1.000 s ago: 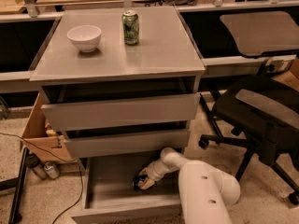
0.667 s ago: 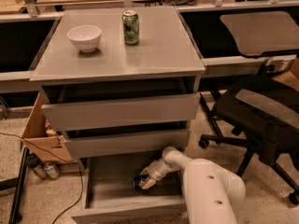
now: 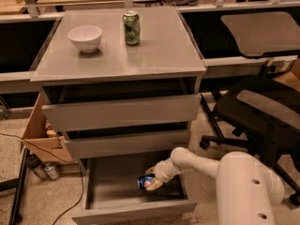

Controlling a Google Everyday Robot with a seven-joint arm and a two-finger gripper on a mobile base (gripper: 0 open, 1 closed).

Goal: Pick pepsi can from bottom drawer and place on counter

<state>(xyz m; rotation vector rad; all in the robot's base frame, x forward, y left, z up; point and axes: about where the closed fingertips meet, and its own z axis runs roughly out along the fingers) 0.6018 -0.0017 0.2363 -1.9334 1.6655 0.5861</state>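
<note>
Pepsi can (image 3: 143, 182) sits down in the bottom drawer (image 3: 111, 192), which is pulled out, and we find it toward the right of the drawer floor, near the middle from front to back. It shows blue with a pale end, and it looks tilted rather than upright. The pincer (image 3: 151, 179) is clenched about the can, one yellowish fingertip (image 3: 150, 171) against its upper side and the other against its lower side. We cannot tell whether the can rests on the drawer floor or hangs just clear of it.

The arm (image 3: 199, 163) comes in from the lower right. Its thick white link fills that corner, then a slimmer white forearm runs leftward and slightly up to a rounded joint under the middle drawer (image 3: 126, 143). From that joint the wrist bends down and left into the open drawer, so the pincer points toward the drawer's left wall.

Above, the top drawer (image 3: 122, 110) stands slightly out too. On the bench (image 3: 159, 50) we see a white bowl (image 3: 85, 37) at the left and a green can (image 3: 131, 27) upright beside it, apart from it. A black chair (image 3: 262, 111) stands to the right of the cabinet, and a cardboard box (image 3: 40, 137) to the left.
</note>
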